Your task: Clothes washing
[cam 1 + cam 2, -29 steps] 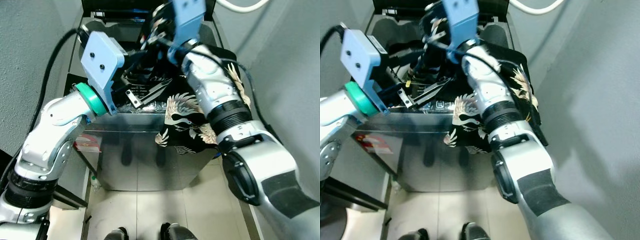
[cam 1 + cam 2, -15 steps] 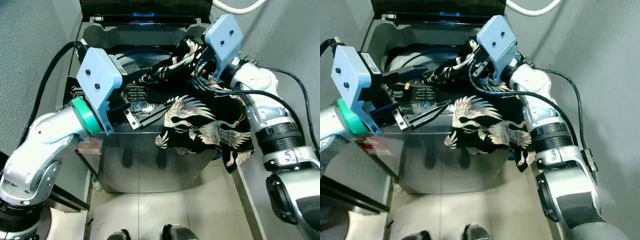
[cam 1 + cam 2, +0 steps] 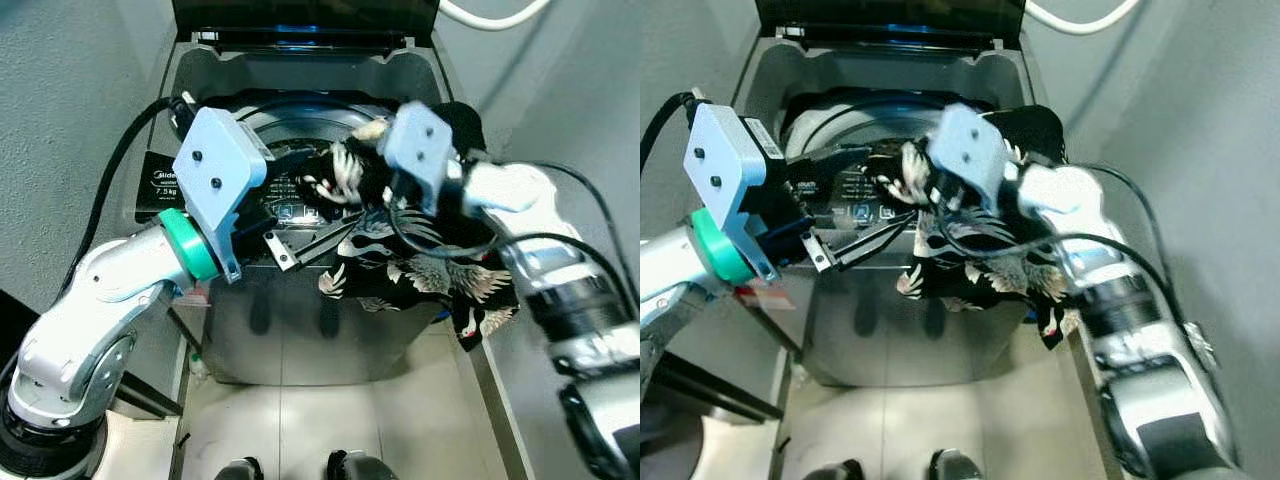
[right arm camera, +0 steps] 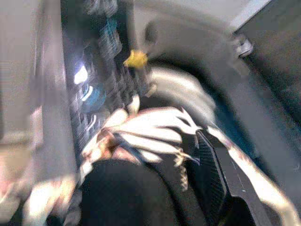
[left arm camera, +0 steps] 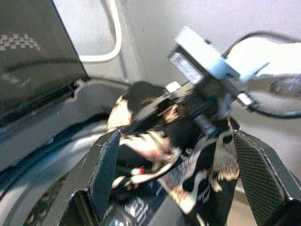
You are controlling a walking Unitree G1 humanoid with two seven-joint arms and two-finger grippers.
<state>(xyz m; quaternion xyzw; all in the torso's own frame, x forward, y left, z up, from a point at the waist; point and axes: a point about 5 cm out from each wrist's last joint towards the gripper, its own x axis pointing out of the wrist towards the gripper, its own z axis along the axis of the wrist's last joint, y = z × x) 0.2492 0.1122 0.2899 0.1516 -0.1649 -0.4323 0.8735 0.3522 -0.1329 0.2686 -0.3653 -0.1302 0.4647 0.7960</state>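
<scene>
The right gripper (image 3: 925, 185), fingers clamped on a bunch of the black crane-print garment (image 3: 430, 270), hangs over the front lip of the top-loading washer (image 3: 300, 330). The left gripper (image 3: 315, 210) is poised beside it above the control panel (image 3: 290, 212), its two black fingers spread wide and holding nothing.

Most of the garment hangs outside, draped over the washer's front right corner and down its front face; just the gripped bunch reaches toward the drum (image 3: 280, 115). The lid (image 3: 305, 15) stands raised at the back.

Done well, the step would carry the bunch far enough over the drum opening that the trailing cloth follows it in and does not slide back down the front; the free left gripper looks well placed to gather the hanging part and feed it over the rim.

The right arm is blurred in the head views, and its wrist view is smeared, so the exact hold on the cloth is hard to read. The drum's inside is mostly dark, and whether other laundry lies there cannot be told.
</scene>
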